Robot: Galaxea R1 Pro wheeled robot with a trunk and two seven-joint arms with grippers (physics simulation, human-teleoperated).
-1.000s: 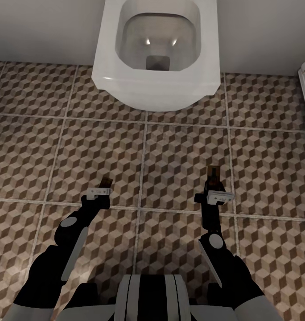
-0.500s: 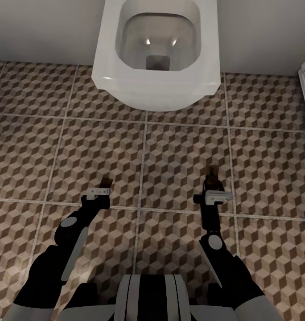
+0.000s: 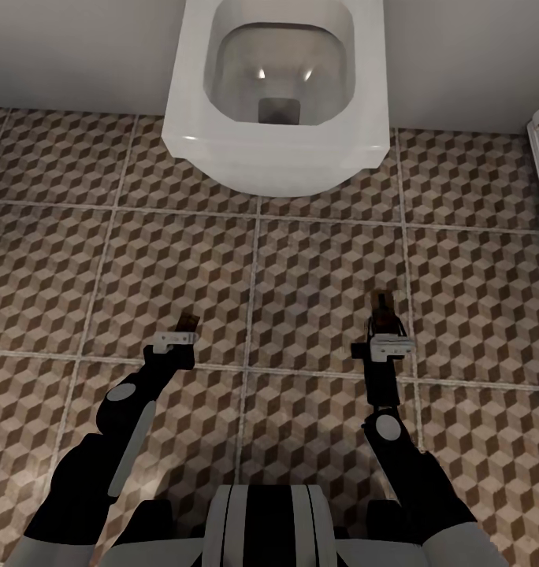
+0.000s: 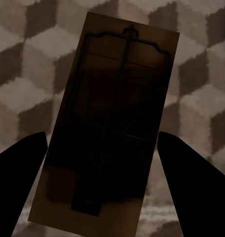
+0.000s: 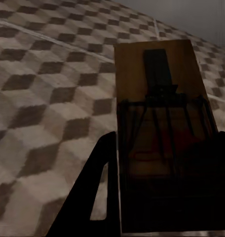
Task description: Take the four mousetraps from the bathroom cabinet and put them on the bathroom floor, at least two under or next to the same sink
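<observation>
I can read no brand, label or writing on anything here.

On my left, the left gripper (image 3: pixel 187 324) hangs over the bathroom floor (image 3: pixel 65 260), its black arm reaching forward from my trunk. It carries a mousetrap (image 3: pixel 189 320), a small flat tan board. In the left wrist view the left mousetrap (image 4: pixel 110 128) is a smooth wooden rectangle with a thin dark wire frame and a bar running down its length; it lies tilted between the two black fingers (image 4: pixel 18 173), which flank its long edges. I cannot tell whether they actually touch it, so I cannot say whether that grasp is clenched.

The floor is large square tiles printed with brown, beige and white cubes, split by pale grout lines. Ahead, against the plain wall, a glossy white toilet (image 3: pixel 273 94) with a rounded-square bowl overhangs the tiles.

On my right, the right gripper (image 3: pixel 382 319) holds the second mousetrap (image 3: pixel 381 307) out in front of it. In the right wrist view this right mousetrap (image 5: pixel 162 113) is clamped between the dark fingers (image 5: pixel 100 182), its far end sticking out past the tips, wire loop and dark plate on top.
</observation>
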